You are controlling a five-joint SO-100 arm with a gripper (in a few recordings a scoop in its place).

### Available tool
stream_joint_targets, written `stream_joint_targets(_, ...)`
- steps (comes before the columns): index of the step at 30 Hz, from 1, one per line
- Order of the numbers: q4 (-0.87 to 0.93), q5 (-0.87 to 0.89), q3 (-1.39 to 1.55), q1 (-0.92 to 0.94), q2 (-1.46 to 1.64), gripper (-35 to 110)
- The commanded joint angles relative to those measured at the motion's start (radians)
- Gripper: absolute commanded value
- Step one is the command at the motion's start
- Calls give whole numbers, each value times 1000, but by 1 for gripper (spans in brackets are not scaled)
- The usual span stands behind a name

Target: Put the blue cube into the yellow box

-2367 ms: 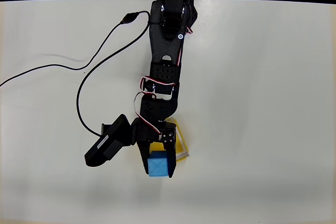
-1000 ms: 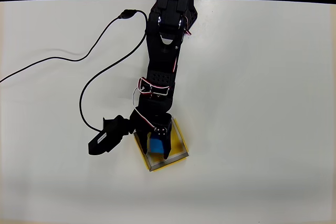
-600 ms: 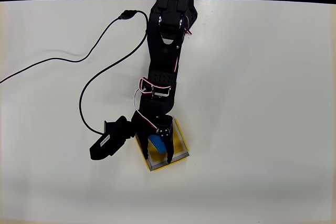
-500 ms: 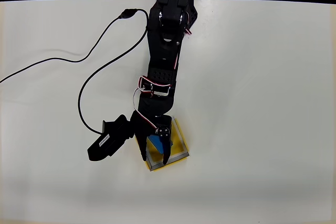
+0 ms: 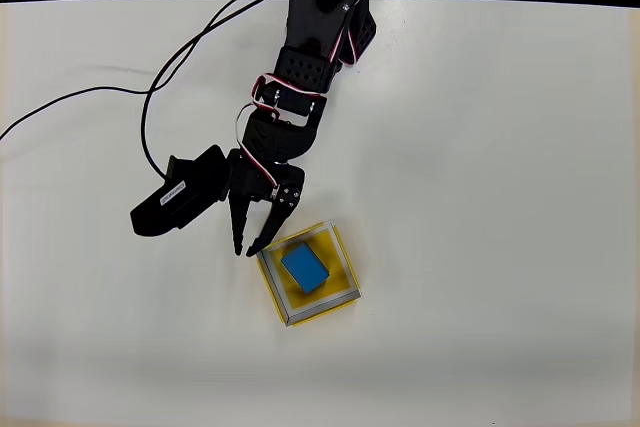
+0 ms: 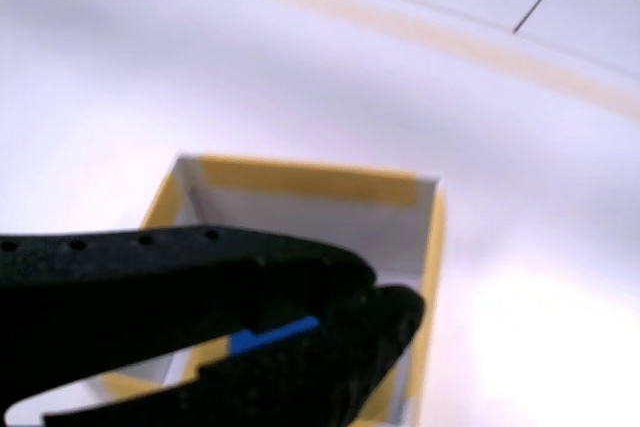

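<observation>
In the overhead view the blue cube (image 5: pixel 305 269) lies inside the yellow box (image 5: pixel 341 259), resting on the box's floor with its edges turned slightly against the box's rim. The box sits on the white tabletop (image 5: pixel 500 197), a little toward the near edge of the picture and roughly midway between the left and right edges. The gripper (image 5: pixel 248 245) hangs just beside the box's upper-left corner, outside the rim, its two dark fingertips pointing down the picture and standing a little apart with nothing between them, so it is released and free of the cube. The black arm (image 5: pixel 310 57) reaches down from the far edge of the tabletop, and a black cable (image 5: pixel 150 97) loops across the surface toward the left edge.

In the wrist view the gripper's dark fingers (image 6: pixel 180 267) cross the lower part of the picture. Behind them the yellow box (image 6: pixel 310 182) shows its pale walls and yellow rim, and a sliver of the blue cube (image 6: pixel 275 335) peeks out between the fingers, lying inside the box.
</observation>
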Motion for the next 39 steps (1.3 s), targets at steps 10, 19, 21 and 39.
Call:
stream_joint_targets(10,176,23,428,-132,534,0)
stream_joint_targets(19,615,106,476,-196,733,0)
stream_joint_targets(21,735,114,476,-206,772,0)
stream_joint_targets(39,1284,143,476,-219,922,0)
